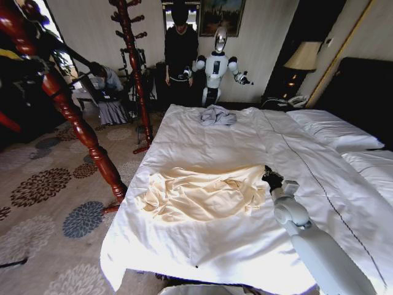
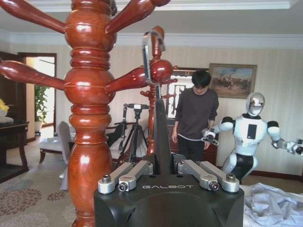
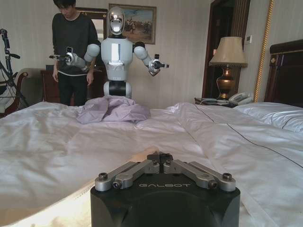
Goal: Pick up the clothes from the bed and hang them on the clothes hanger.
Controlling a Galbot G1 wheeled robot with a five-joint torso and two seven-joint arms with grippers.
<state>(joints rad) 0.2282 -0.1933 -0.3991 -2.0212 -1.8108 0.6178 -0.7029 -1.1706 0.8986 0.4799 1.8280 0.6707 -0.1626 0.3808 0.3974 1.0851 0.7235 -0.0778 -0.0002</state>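
Note:
The clothes [image 1: 206, 193], a pale cream sweatshirt, lie crumpled flat on the near part of the white bed [image 1: 245, 144]. My right gripper [image 1: 270, 178] is held above the sheet at the sweatshirt's right edge. In the right wrist view its fingertips [image 3: 160, 156] meet, shut on a fold of cream fabric [image 3: 47, 205]. My left gripper [image 2: 163, 166] is raised beside the coat stand and is shut on the black clothes hanger [image 2: 161, 127], held upright. The hanger's silver hook [image 2: 150, 52] is up near one of the stand's pegs.
A reddish-brown coat stand [image 1: 80, 123] rises left of the bed, and a second stand [image 1: 135, 67] is farther back. A grey garment [image 1: 217, 115] lies at the bed's far end. Beyond it are a person and a white humanoid robot [image 1: 215, 67]. Pillows [image 1: 331, 126] lie on the right.

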